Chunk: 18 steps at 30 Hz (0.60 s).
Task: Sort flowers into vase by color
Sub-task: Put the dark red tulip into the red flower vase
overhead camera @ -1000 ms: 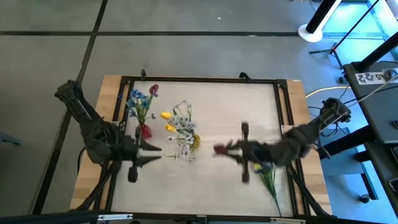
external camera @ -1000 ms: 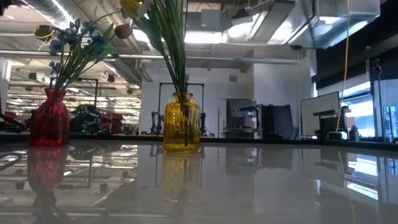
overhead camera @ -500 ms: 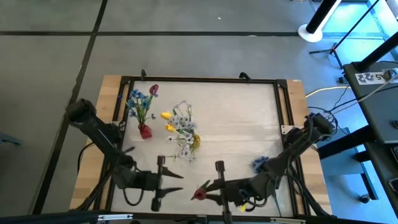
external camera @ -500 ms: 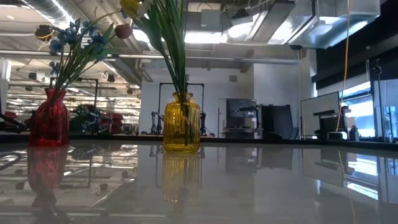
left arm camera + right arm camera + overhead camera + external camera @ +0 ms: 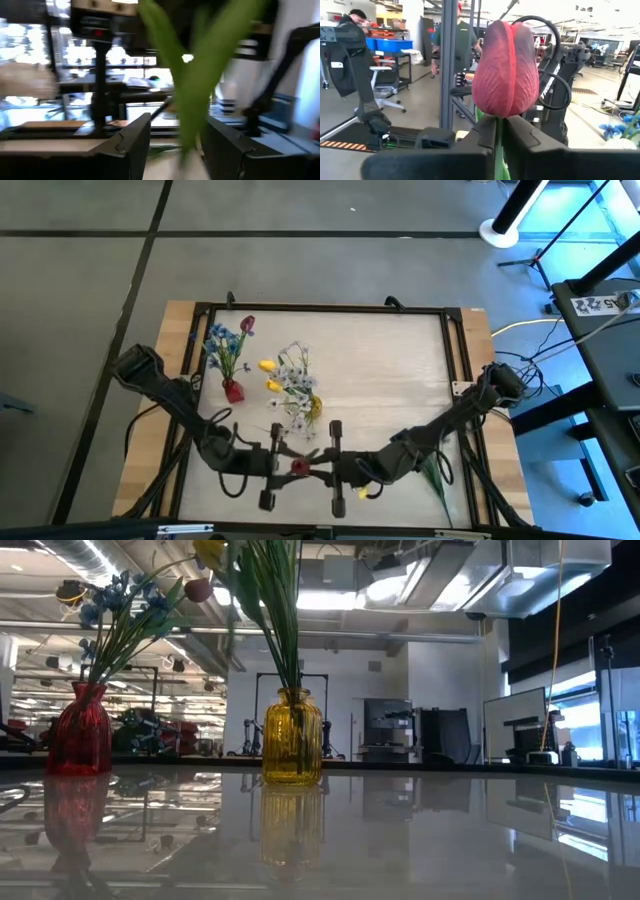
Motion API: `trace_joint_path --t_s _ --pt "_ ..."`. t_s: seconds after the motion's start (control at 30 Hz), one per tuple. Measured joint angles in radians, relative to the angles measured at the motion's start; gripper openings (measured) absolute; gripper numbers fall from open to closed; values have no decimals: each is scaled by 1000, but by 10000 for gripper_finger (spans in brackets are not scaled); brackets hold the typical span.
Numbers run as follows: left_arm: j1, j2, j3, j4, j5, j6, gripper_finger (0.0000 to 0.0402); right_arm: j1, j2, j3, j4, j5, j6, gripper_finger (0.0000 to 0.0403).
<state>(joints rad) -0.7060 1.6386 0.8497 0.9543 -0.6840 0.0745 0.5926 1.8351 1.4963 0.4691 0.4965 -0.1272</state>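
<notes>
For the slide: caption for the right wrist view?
Right gripper shut on a red tulip, the left arm close opposite.

Red vase (image 5: 78,729) carries blue blooms (image 5: 118,592); amber-yellow vase (image 5: 292,738) beside it carries green stems (image 5: 280,610). Dark red bud (image 5: 505,69), veined.

Grey concrete floor (image 5: 80,270), bright ceiling lights (image 5: 330,598), blue bins (image 5: 390,45) on cart.

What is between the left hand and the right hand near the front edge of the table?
In the high view, the red tulip lies between the left hand and the right hand. The right hand is shut on its stem; the left hand's fingers are open around it.
</notes>
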Motion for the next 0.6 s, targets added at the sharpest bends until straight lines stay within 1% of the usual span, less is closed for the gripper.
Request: trace_joint_path --t_s 0.07,0.13,0.23,0.33,0.37,0.47,0.53,0.6 --pt "9 0 0 0 -46 8 155 0 0 0 -8 18 -2 24" --pt "7 0 0 0 -113 14 136 0 0 0 -28 42 -12 26" --pt "-5 -7 0 -2 -201 21 86 0 0 0 -50 118 -18 34" --pt "-15 -13 0 -1 -222 40 22 0 0 0 -65 136 -49 55" --pt "-18 -13 0 -3 -219 40 13 -1 0 0 -70 137 -55 67" --pt "-35 -13 0 0 -171 41 11 2 0 0 -94 130 -57 113" --pt "-52 -13 5 -4 -144 42 7 4 0 0 -109 122 -58 150" --pt "-75 -14 13 -6 -143 65 5 18 -1 0 -118 121 -58 191"
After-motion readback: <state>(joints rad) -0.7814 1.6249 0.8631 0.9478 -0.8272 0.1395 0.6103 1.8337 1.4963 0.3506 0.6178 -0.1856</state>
